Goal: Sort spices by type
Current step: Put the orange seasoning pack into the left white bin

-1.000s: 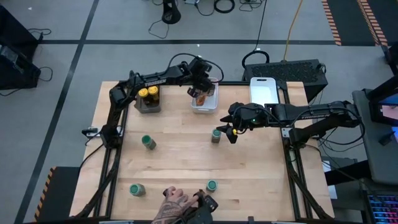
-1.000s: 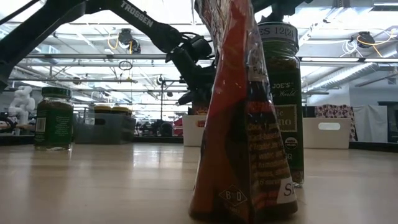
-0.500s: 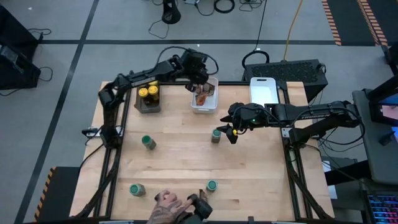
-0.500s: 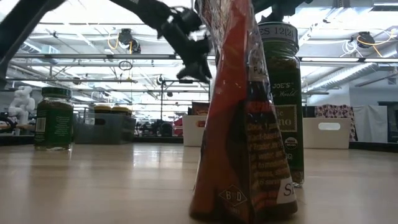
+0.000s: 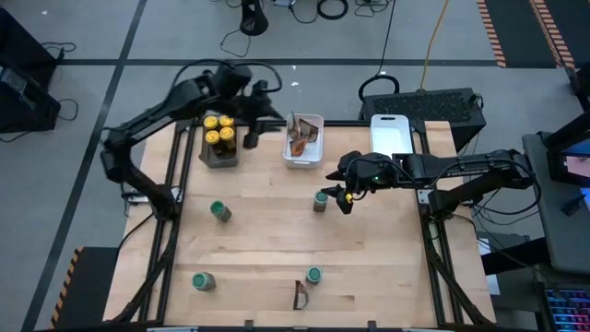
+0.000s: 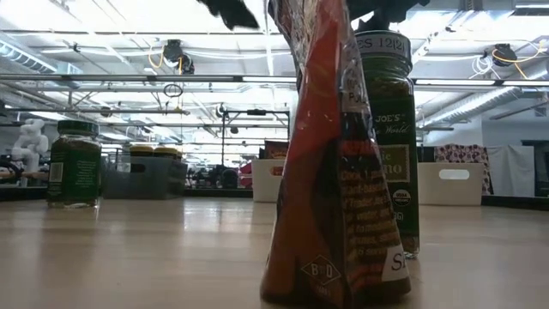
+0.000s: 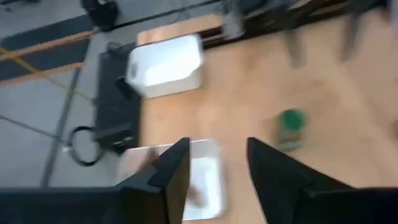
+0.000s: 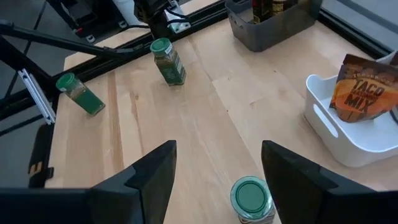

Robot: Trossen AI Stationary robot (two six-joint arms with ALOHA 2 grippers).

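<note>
Several yellow-lidded jars (image 5: 219,133) stand in a dark tray (image 5: 219,155) at the far left. Brown-orange packets (image 5: 299,141) lie in a white tray (image 5: 302,159), and one reads "Taco Mix" (image 8: 360,93). Another packet (image 5: 300,295) stands by the near edge. Green-lidded jars stand on the table at the left (image 5: 219,210), near left (image 5: 203,279) and near middle (image 5: 314,274). My left gripper (image 5: 251,134) hangs high between the dark tray and the white tray, open and empty (image 7: 214,168). My right gripper (image 5: 337,196) is open, with a green-lidded jar (image 8: 250,196) just ahead of its fingers, untouched.
A second white tray (image 5: 391,134) stands at the far right with nothing showing in it. In the low view the near packet (image 6: 334,172) and a green-lidded jar (image 6: 390,129) fill the foreground. Bare wood lies across the table's middle and right.
My left gripper has risen from the white tray and swung toward the table's left, rolling as it went. The packet it was over stays in that tray. A person's hand at the near edge has withdrawn, and a packet still stands there.
</note>
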